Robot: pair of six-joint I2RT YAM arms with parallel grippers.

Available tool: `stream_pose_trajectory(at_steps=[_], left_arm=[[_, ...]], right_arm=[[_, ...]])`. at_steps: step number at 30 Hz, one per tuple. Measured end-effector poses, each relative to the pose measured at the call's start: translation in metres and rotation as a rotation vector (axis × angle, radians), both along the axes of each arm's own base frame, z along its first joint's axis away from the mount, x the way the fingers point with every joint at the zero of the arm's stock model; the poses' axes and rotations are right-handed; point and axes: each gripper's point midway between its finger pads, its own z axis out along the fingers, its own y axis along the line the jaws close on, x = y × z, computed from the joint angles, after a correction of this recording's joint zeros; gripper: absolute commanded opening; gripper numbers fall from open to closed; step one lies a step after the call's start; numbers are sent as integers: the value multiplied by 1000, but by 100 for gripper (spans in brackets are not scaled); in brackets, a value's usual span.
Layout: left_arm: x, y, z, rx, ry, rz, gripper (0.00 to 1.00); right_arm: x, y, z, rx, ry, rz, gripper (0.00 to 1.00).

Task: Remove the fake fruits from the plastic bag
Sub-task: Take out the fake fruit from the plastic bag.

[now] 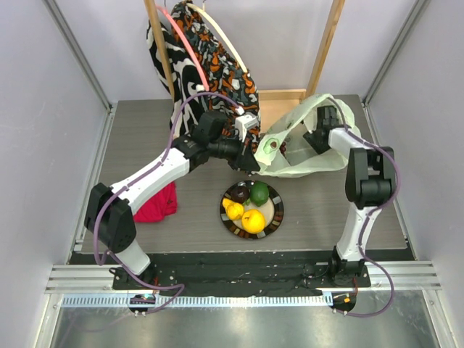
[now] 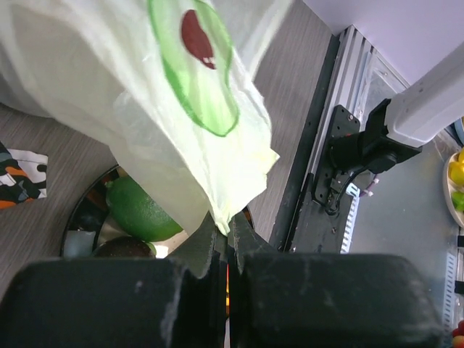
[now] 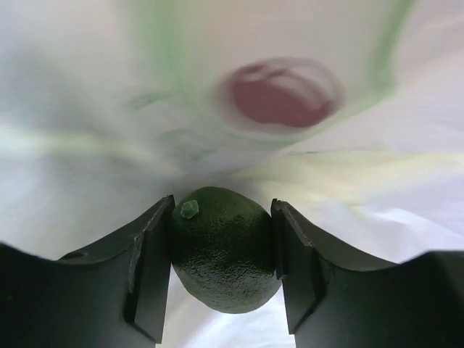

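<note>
Fake fruits (image 1: 253, 220): four on one plate (image 1: 278, 220)

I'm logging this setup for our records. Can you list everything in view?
plastic bag: one, pale green-white, back right of the table
dark green fruit: one, inside the bag
green fruit: one, on the plate
dark purple fruit: one, on the plate
yellow lemon: one, on the plate
orange-yellow fruit: one, on the plate
plate: one, dark and glossy, front centre
patterned clothes: two, one black and white, one black, white and orange, hanging at the back
red cloth: one, left, by the left arm
table: one, grey wood-grain
left claw: shut on the bag's corner
right claw: gripping the dark green fruit
</note>
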Motion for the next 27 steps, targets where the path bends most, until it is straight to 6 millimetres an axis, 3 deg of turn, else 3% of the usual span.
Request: stream_pose_trajectory(at_steps=[3,7,10,12,14,17,22,27], left_arm=[[3,-2,0,0,2,4,0],[10,-8,0,-4,18,12,0],[15,-12,0,-10,30,22,0],[18,-15,1,-16,40,30,0],[22,-19,4,-29,43,38,0],[27,-25,13,-55,45,50,0],[34,-32,38,-117,34,67,0],[39,-38,64,-182,11,73,0]], right_arm=[[-24,26,28,143,-20,65,30],[-56,62,109,330,-156,171,29],[-87,90,181,464,-288,271,29],[-106,103,209,526,-335,318,29],[-125,114,219,581,-341,350,29],[-147,119,202,622,-286,342,29],[-188,115,114,638,-30,247,29],[-228,105,63,602,150,188,28]])
